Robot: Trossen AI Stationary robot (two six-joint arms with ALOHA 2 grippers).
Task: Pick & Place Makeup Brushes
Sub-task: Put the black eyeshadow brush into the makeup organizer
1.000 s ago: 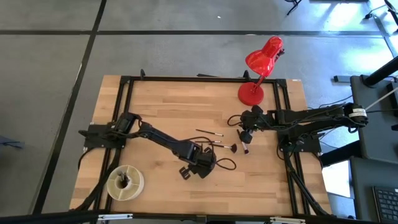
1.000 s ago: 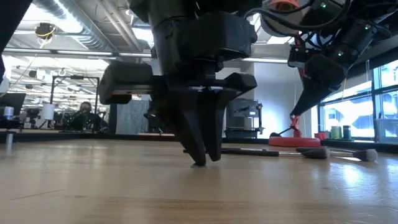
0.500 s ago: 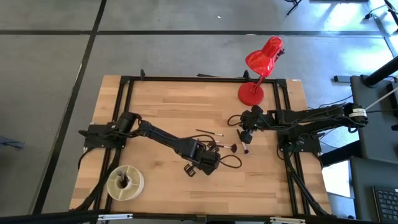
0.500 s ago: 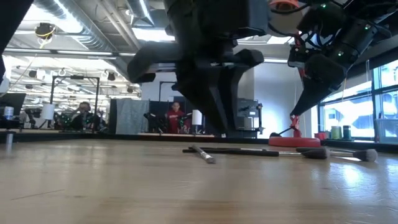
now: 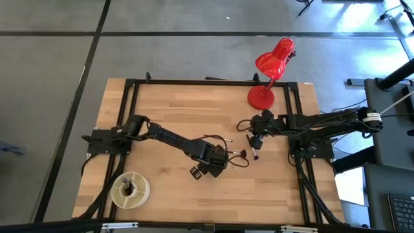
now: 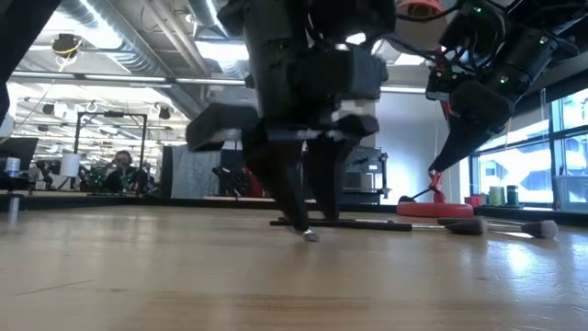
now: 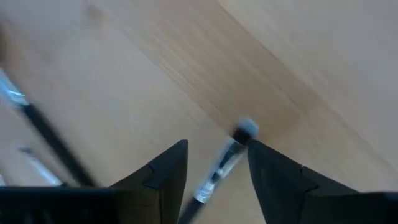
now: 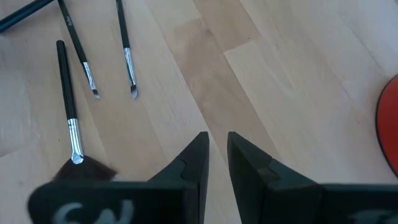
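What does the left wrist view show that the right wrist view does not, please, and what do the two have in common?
Only the left wrist view shows a small brush with a pale ferrule lying between the left gripper's open fingers, plus a long dark brush handle off to one side.

Only the right wrist view shows three brushes apart from the gripper: a fan-shaped brush and two thin liner brushes, along with the edge of the red lamp base. The right gripper holds nothing.

Both look down on the same wooden table past their own dark fingers.
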